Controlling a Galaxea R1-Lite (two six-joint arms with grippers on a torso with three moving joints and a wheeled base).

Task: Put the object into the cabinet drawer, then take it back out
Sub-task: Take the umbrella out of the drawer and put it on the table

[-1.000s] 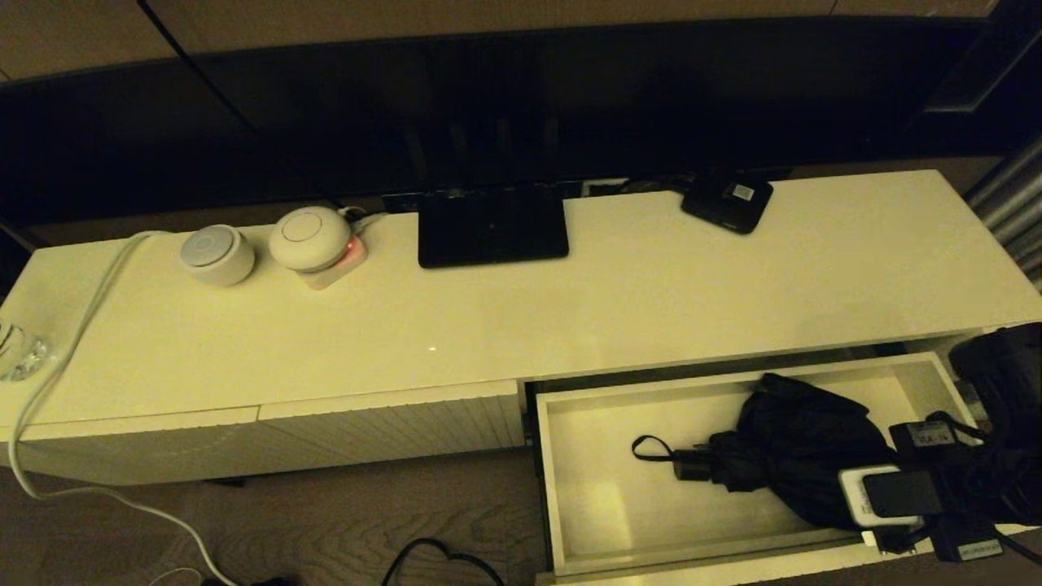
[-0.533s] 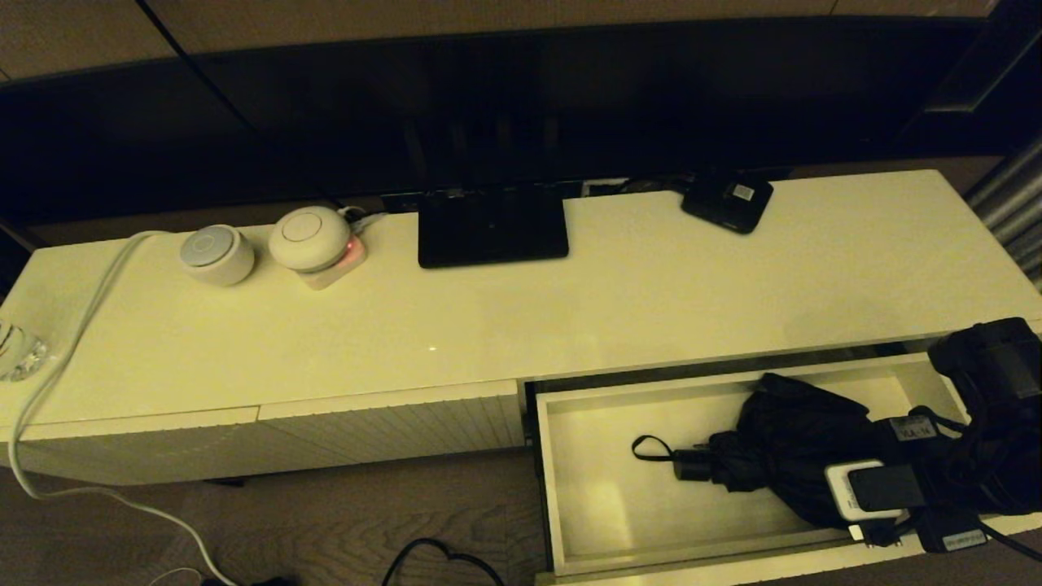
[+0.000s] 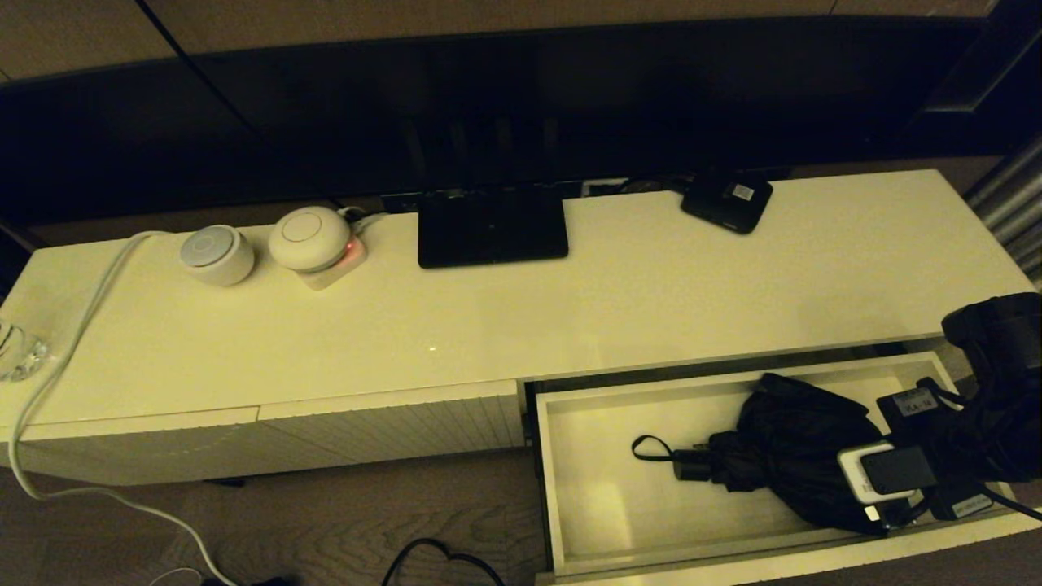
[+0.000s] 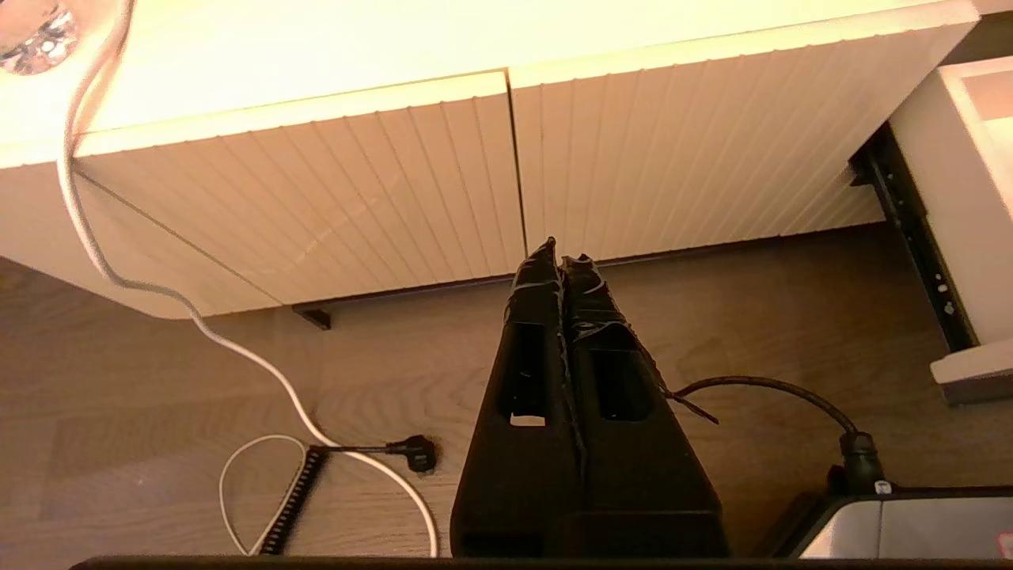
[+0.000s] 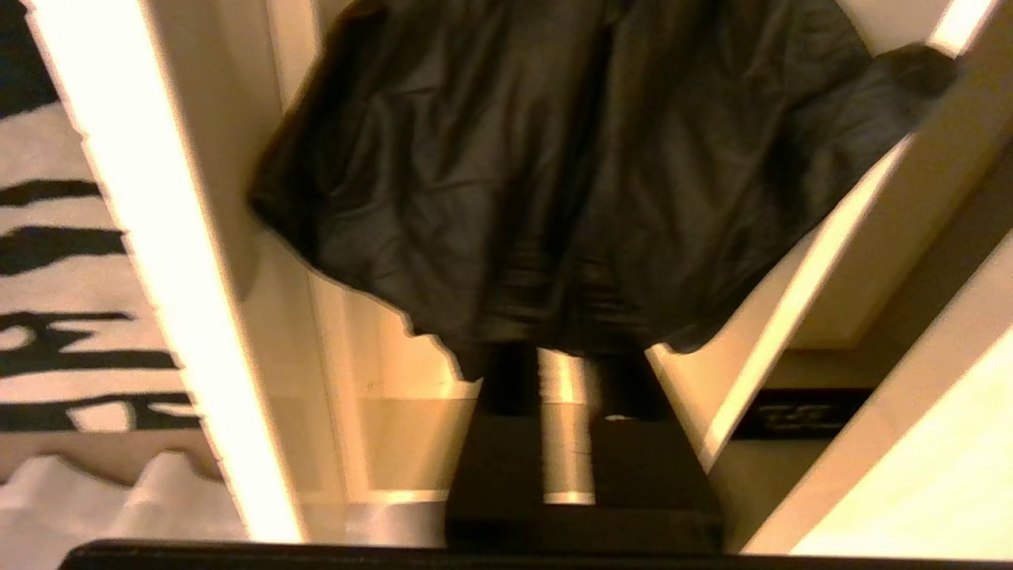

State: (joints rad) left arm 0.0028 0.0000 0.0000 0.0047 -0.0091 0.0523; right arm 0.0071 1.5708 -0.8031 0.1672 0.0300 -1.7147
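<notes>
We find the wide shallow cream-white drawer (image 3: pixel 570 488) pulled out of the cabinet at its right end. Inside lies the black compact folding umbrella with loose baggy fabric (image 3: pixel 798 464), toward the drawer's right end, its short handle and wrist loop pointing to the middle of the drawer floor. The right gripper (image 5: pixel 566 372) reaches in over the drawer's right front corner; its fingers (image 5: pixel 506 380) point down over the fabric's edge with a bright gap between them, and we cannot tell whether they pinch it. The left gripper (image 4: pixel 560 257) hangs low over the wooden floor before the closed ribbed cream panels (image 4: pixel 673 150), its fingers pressed together on nothing. Further back on the cabinet top stand two round white devices (image 3: pixel 260 244) near the left rear edge, a flat black stand (image 3: pixel 492 228) mid-rear, and a small black box with a white label (image 3: pixel 727 199) right of it.
</notes>
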